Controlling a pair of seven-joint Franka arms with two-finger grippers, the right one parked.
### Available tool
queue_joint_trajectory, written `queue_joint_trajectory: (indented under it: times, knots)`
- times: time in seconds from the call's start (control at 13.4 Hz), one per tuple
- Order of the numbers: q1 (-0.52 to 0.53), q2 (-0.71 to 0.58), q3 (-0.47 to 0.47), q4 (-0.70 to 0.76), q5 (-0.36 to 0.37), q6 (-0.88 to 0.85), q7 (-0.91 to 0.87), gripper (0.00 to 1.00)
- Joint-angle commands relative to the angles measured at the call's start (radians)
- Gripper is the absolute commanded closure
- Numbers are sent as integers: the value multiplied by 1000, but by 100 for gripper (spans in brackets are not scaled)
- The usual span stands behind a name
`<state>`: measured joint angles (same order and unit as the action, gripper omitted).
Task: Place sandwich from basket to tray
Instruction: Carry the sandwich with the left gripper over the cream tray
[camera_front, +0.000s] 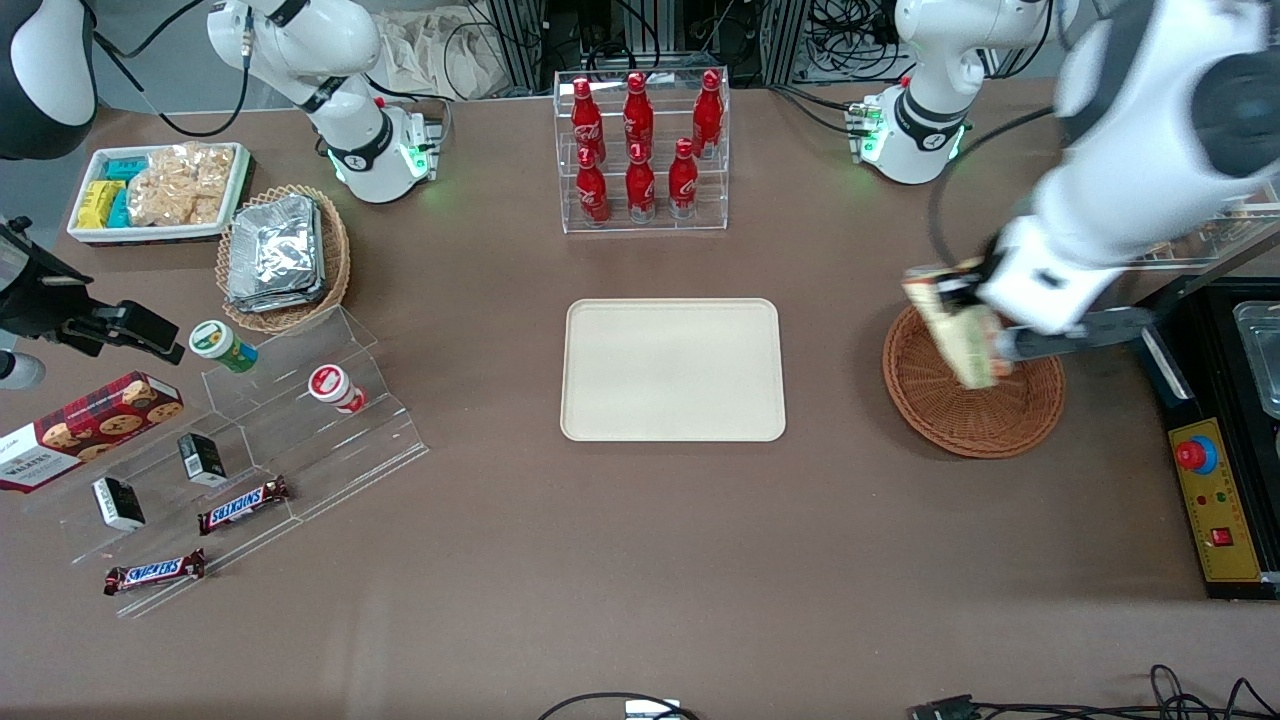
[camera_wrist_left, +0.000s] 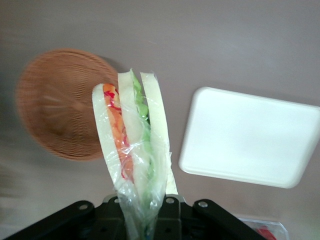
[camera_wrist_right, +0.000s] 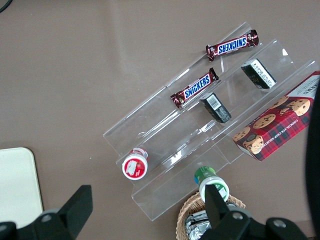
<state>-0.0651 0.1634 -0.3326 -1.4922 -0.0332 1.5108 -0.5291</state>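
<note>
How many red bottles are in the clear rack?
6: three on the upper tier, three on the lower tier. None looks hidden. The gripper holds the sandwich above the basket.

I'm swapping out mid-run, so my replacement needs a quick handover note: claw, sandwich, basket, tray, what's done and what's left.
Claw: shut on the sandwich, held above the reddish-brown wicker basket at the working arm's end of the table.
Basket: nothing else in it.
Tray: mid-table, nearer the front camera than the cola bottle rack, nothing on it.
Done: sandwich gripped and lifted out of the basket.
Left: carry it over the tray, lower, release.
</note>
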Motion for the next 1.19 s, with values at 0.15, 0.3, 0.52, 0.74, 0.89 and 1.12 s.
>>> queue_joint_trajectory:
  times: [0.15,0.3,0.52,0.74,0.89,1.12]
  knots:
    - [-10,163,-258,103,39,-26,-161,87]
    - [-16,174,-316,52,105,17,-178,87]
    - [-22,174,-318,-78,107,151,-225,87]
    - [-36,183,-318,-221,116,348,-259,87]
    - [-48,217,-318,-307,182,466,-272,87]
    - [-64,293,-318,-411,329,616,-333,87]
